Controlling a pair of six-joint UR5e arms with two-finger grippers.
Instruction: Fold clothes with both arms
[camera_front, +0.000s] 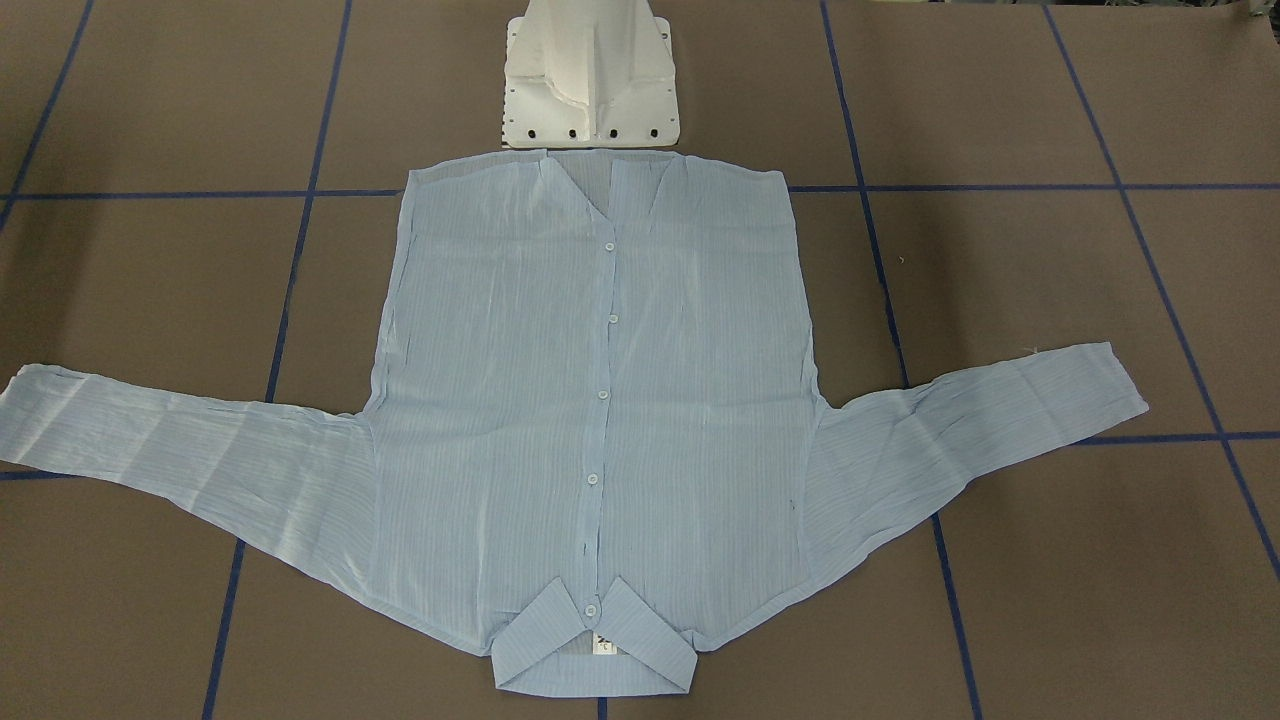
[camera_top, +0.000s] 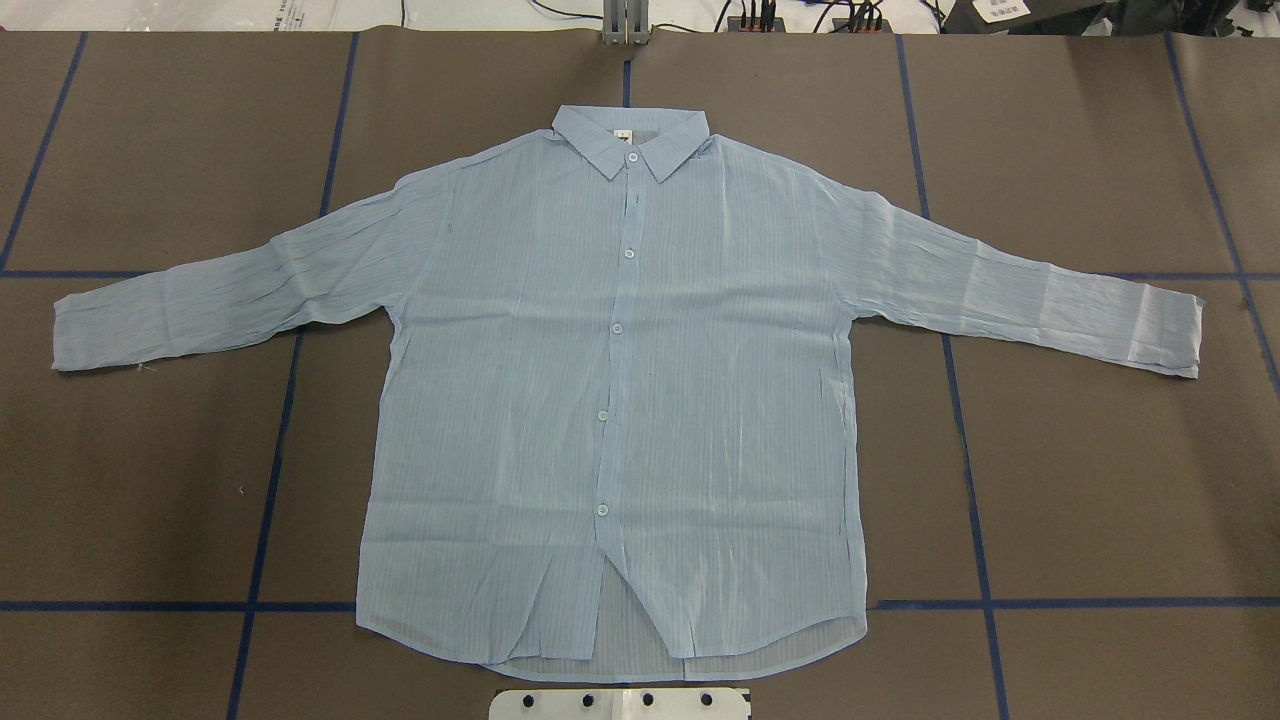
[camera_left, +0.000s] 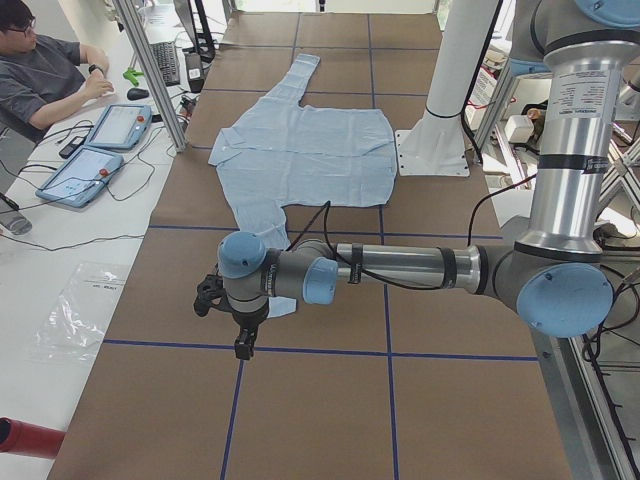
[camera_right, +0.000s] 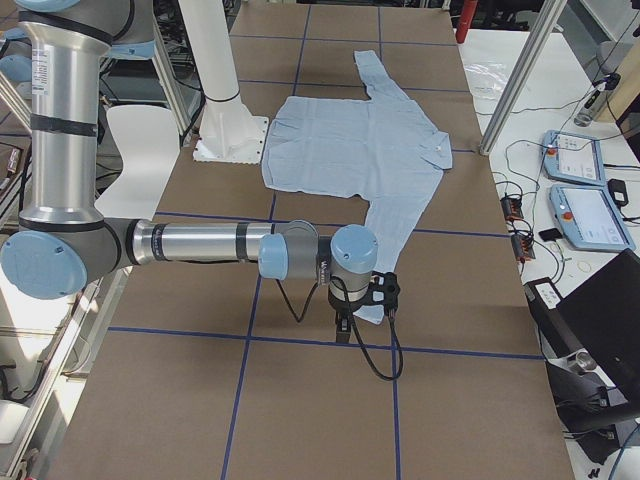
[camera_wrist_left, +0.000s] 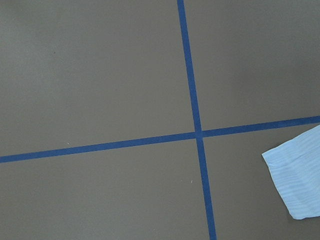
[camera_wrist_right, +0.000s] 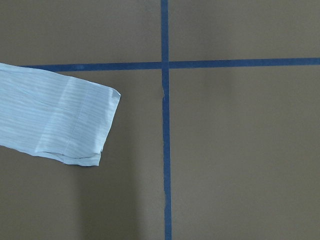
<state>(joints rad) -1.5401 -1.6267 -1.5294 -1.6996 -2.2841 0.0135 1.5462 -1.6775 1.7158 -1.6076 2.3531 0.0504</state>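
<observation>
The clothes are one light-blue shirt (camera_top: 620, 400) lying flat and buttoned on the brown table, collar (camera_front: 595, 655) away from the robot, both sleeves spread out sideways. My left gripper (camera_left: 243, 348) hangs above the near sleeve's cuff (camera_wrist_left: 297, 180) in the exterior left view. Over the other sleeve's cuff (camera_wrist_right: 55, 120), my right gripper (camera_right: 343, 330) hangs in the exterior right view. Neither gripper shows in the overhead or front views, so I cannot tell whether either is open or shut. The wrist views show only table and cuff ends, no fingers.
The white pedestal base (camera_front: 590, 80) stands at the shirt's hem. Blue tape lines (camera_top: 290, 400) grid the table. A person (camera_left: 40, 70) sits at a side desk with teach pendants (camera_left: 85, 170). Cables and a monitor (camera_right: 600, 310) lie beside the table.
</observation>
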